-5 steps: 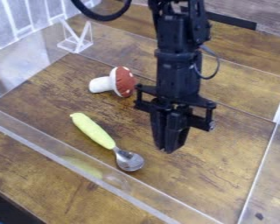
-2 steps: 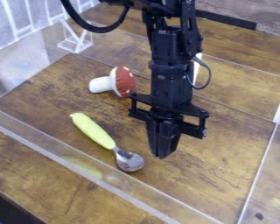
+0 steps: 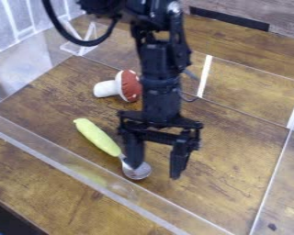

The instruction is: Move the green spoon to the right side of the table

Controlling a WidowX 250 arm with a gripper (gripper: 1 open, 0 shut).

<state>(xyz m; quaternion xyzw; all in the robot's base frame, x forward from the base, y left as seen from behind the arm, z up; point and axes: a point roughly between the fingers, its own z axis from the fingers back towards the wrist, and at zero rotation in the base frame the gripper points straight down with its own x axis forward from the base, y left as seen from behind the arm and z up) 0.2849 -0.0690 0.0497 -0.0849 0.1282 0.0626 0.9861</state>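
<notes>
black gripper (image 3: 154, 166) is hanging wide open, empty, its left finger at the silver bowl of the yellow-green plastic-handled spoon (image 3: 107, 142); spoon is lying near the front edge of the worn wooden table (image 3: 235, 138), unmoved.

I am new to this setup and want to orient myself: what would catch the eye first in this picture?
The black robot arm's gripper dominates the middle, jaws spread open, the left one at the silver bowl end of the green spoon, which lies on the dark wooden table. Behind the arm, a red-capped toy mushroom lies on its side.
</notes>
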